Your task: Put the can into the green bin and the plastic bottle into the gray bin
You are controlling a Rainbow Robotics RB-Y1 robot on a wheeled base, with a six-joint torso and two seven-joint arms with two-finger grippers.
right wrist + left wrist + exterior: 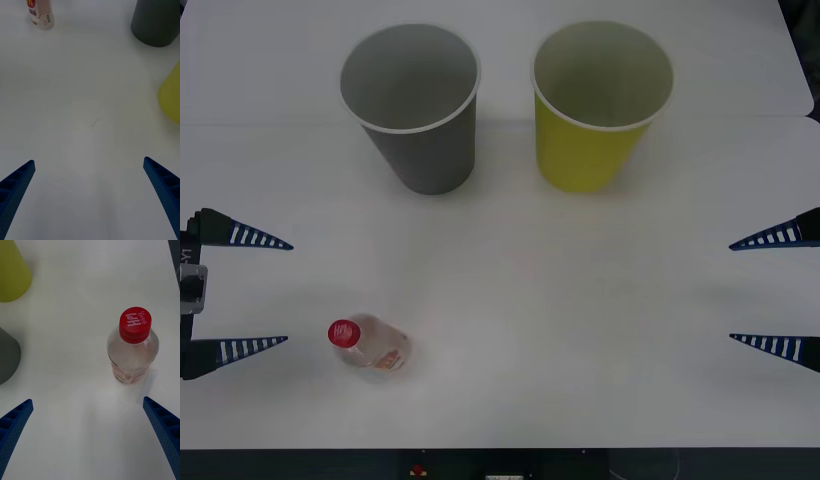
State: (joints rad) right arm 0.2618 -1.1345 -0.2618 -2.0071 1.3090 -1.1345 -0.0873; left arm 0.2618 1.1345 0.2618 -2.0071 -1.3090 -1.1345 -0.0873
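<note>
The left gripper [270, 293] is hanging low at the left edge of the white worktop [580, 330], its blue ribbed fingers [250, 237] spread wide and holding nothing. Just beyond it, the small clear plastic bottle with a red screw cap and orange-red and white label [370, 345] is standing upright on the worktop, near the front edge; in the left wrist view the plastic bottle [132, 348] is sitting between the lines of the two open fingers but off toward one of them, not centred.

Farther back, the large gray tapered paper-cup-shaped bin with a white rim [416, 105] is standing upright, well apart from the bottle, and beside it the same-sized green bin [595, 105] is standing too. No can is appearing on the worktop.

The right gripper [778, 290] is waiting at the right edge, fingers likewise spread and empty, well apart from everything.

By my judgement the bottle step is only beginning: nothing is gripped yet. The next move is calling for the left gripper to shift sideways until the bottle is centred between its fingers, advance around the body below the cap, close, then lift and carry it over the gray bin's open mouth.
</note>
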